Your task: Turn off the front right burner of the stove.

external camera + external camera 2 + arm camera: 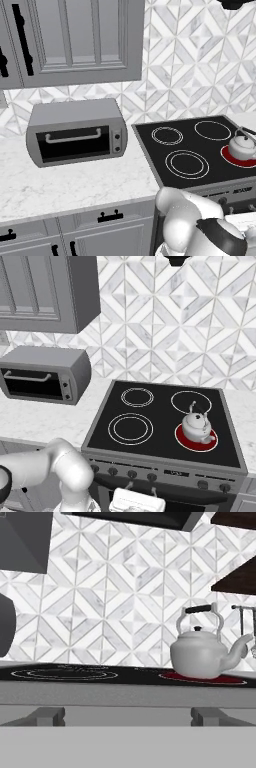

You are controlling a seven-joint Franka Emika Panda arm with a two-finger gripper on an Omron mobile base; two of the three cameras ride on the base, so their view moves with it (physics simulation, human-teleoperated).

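Patterned white and grey tiles (165,331) cover the wall behind a marbled desk (60,185) in a rendered kitchen, with grey cabinets (75,40) above.

The stove (165,426), a glossy black glass top, is set into the desk. The pincer (130,716) sits low in front of the stove's front edge, facing the wall. Its two tips are spread wide apart with nothing between them.

Ahead of the pincer and to its right, the front right burner (210,445) shows as a solid red disc. A pale kettle (196,426) with a dark handle stands on it, spout pointing right. Ahead and to the left is a white-ringed burner (130,428) that is not red. Two more white rings lie farther back, near the wall.

Small dark knobs (132,474) line the grey front panel, close to the pincer. Well off to the pincer's left, a grey toaster oven (75,132) stands on the desk.
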